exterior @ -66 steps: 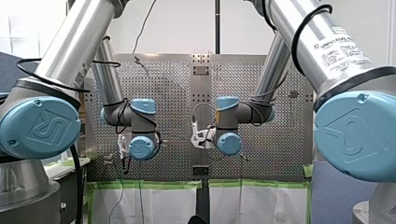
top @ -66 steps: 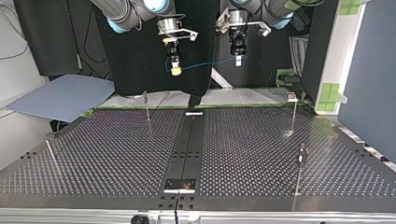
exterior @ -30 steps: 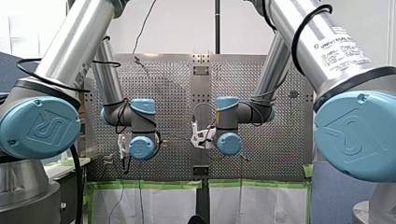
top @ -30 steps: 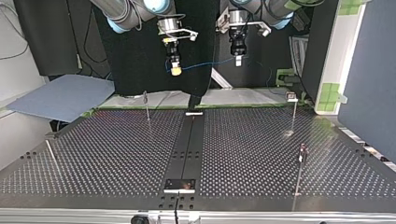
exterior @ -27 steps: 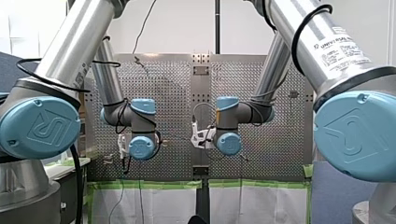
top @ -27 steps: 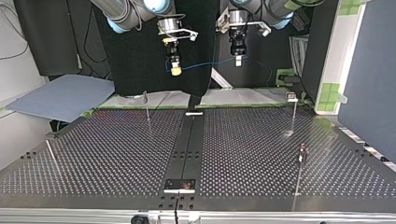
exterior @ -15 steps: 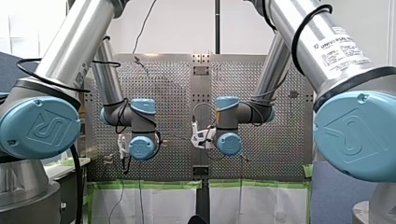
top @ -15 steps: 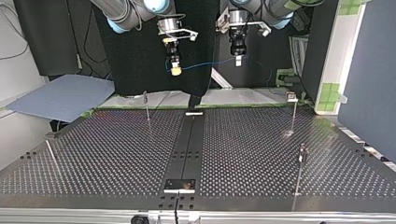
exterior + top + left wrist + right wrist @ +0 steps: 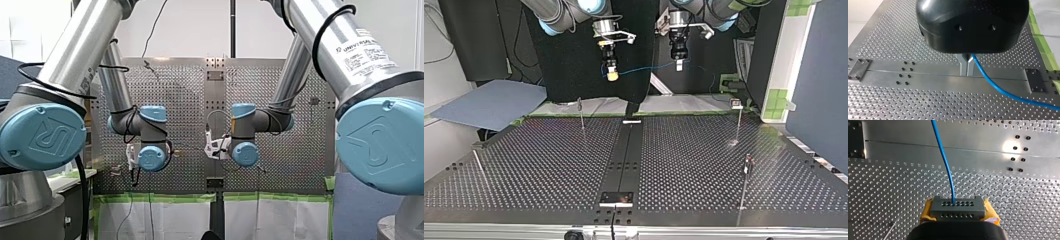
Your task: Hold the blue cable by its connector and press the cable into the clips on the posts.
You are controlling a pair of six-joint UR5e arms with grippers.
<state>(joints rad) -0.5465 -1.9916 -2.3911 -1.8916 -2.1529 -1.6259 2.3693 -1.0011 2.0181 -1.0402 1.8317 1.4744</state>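
Observation:
The blue cable (image 9: 644,68) hangs stretched between both grippers, high above the perforated table (image 9: 549,165) at the top view's back. My right gripper (image 9: 612,75), at that view's left, is shut with its yellow pads (image 9: 927,210) on the cable's grey connector (image 9: 958,210); the cable (image 9: 944,157) leaves the connector's face. My left gripper (image 9: 679,64) is shut: its metal fingers (image 9: 963,65) pinch the cable (image 9: 998,88) just below the black body. Thin posts (image 9: 581,114) (image 9: 738,122) (image 9: 745,182) with clips stand on the table, far below the cable.
A dark centre strip (image 9: 624,160) with a small plate (image 9: 616,198) runs across the table. Another thin post (image 9: 479,167) leans near the top view's left edge. A blue-grey sheet (image 9: 489,102) lies beyond the table's back left. Green tape (image 9: 1045,57) marks the table's edge.

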